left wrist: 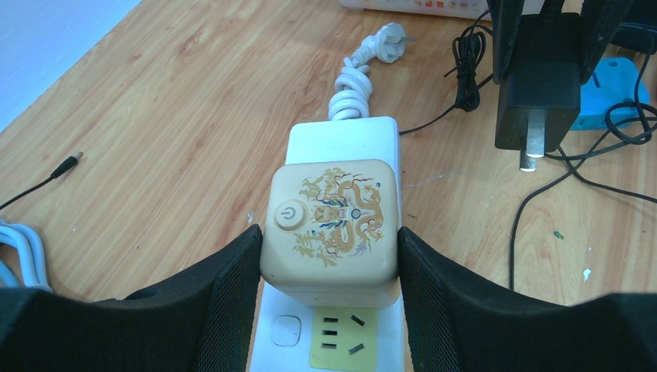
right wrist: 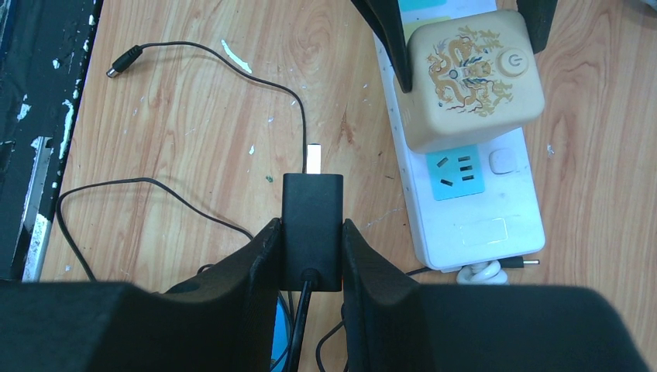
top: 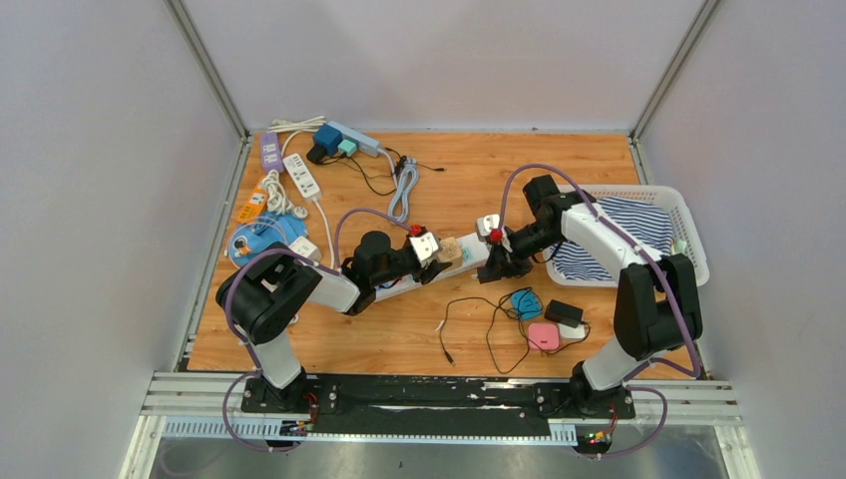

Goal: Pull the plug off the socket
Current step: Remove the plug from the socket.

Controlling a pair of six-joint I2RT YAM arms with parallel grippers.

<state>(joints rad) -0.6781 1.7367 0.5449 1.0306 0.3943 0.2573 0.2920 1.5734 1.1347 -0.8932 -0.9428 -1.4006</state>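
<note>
The right claw [right wrist: 311, 229] is pinched narrow on the black plug [right wrist: 311, 198], gripping its flat sides near the cable end. The plug is out of the white power strip [right wrist: 472, 229] and held above the worktop [right wrist: 178, 108]. The left claw [left wrist: 327, 260] straddles the beige dragon cube [left wrist: 341, 194], which sits on that strip. The plug looks light, rigid and smooth, so its broad sides suit a grip, and the trailing cable is probably the only drag. The left wrist view shows both bare prongs, while the right wrist view shows only one tip.
</note>
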